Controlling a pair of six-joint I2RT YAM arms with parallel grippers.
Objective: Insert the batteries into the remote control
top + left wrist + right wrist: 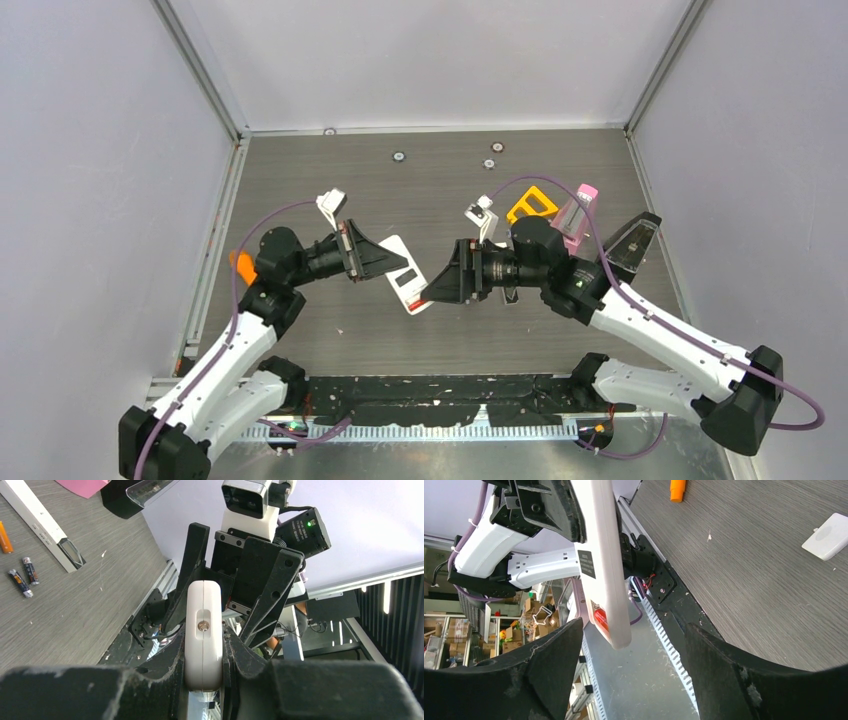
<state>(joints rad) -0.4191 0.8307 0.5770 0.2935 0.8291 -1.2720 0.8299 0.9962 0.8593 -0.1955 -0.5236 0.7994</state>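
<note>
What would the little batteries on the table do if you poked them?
The batteries are slim round cylinders lying on their sides, so they would probably roll. They look tiny on the table, so they are likely light and easily flicked away.

Beneath me, the grey wood-grain table [100, 595] carries two dark batteries [30, 570] side by side, an orange battery [5, 537] nearby, a slim white remote [42, 527] and a small white panel [830, 536].
</note>
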